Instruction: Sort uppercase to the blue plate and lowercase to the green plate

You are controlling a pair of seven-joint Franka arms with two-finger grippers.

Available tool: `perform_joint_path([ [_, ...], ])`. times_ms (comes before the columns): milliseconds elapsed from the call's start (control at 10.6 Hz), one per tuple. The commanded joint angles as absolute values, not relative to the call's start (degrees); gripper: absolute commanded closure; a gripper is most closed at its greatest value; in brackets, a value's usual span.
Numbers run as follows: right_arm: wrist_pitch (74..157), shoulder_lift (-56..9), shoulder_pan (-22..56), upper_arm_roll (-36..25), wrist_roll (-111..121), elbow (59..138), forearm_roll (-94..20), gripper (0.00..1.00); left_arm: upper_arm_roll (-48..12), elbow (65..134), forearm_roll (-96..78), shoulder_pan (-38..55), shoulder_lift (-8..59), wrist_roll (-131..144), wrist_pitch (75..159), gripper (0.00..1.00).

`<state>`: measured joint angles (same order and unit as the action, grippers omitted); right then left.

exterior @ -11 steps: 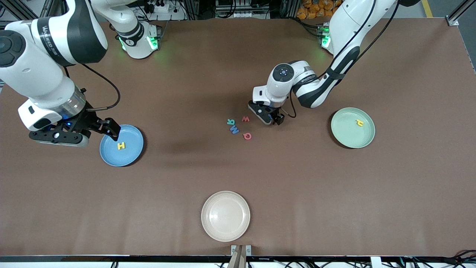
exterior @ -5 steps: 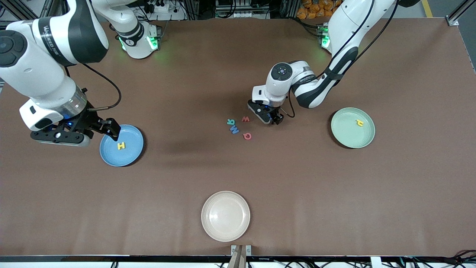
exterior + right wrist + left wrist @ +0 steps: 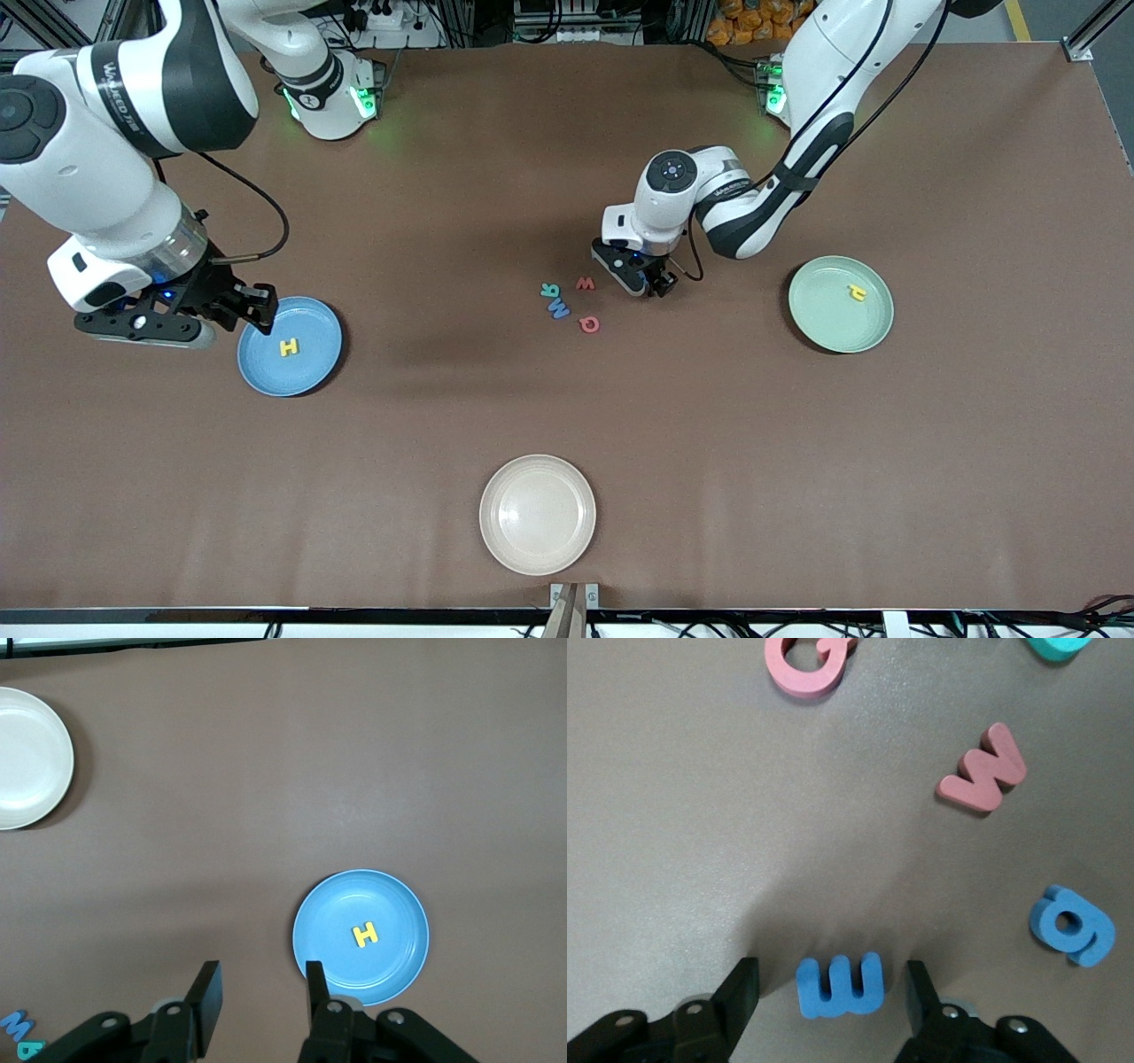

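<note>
The left gripper (image 3: 828, 992) sits low at mid-table, jaws apart and straddling the blue m (image 3: 840, 985), whose long axis spans the gap; nothing is gripped yet. Bare table surrounds it, with the red w (image 3: 982, 769) and blue g (image 3: 1074, 926) nearby. The green plate (image 3: 819, 323) lies toward the left arm's end. The right gripper (image 3: 257, 992), empty and part-open, waits over the blue plate (image 3: 312, 363) edge

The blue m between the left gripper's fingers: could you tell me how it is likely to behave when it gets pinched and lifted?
The blue m looks like thick, matte foam, so it is probably very light and may squash slightly. It lies flat on the table, so it should not roll. The left gripper straddles it with its fingers apart, so it might twist when pinched.
</note>
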<state>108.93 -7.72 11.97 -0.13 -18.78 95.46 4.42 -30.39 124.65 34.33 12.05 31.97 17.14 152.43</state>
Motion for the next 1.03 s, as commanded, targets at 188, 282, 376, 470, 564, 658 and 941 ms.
perform_joint_path([
  [188,105.5,-5.5,9.0,-0.3,-14.4,95.2,3.3,0.4,-30.1,124.5,37.4,12.2,32.2,19.1,152.2,0.41],
  [282,104.3,-4.8,8.2,-0.4,-12.8,95.2,1.8,0.33,-30.1,124.5,37.4,12.2,32.2,19.1,152.2,0.46],
  [376,103.9,-4.1,7.3,-1.0,-10.8,95.2,0.0,0.25,-30.1,124.5,37.4,12.3,32.2,19.1,152.1,0.51],
  [470,103.7,-3.5,6.8,-1.4,-8.7,95.2,-0.3,0.14,-30.1,124.5,37.4,12.3,32.2,19.1,152.2,0.55],
  [564,103.2,-3.3,5.9,-1.4,-7.6,95.2,-0.4,0.13,-30.1,124.5,37.4,12.3,32.2,19.1,152.2,0.58],
  [658,103.2,-3.3,5.7,-1.5,-7.5,95.2,-0.4,0.11,-30.1,124.5,37.4,12.3,32.2,19.1,152.1,0.6],
  [941,103.4,-3.7,5.3,-1.3,-7.5,95.0,-0.4,0.12,-30.1,124.4,37.4,12.0,32.1,18.5,152.1,0.69],
])
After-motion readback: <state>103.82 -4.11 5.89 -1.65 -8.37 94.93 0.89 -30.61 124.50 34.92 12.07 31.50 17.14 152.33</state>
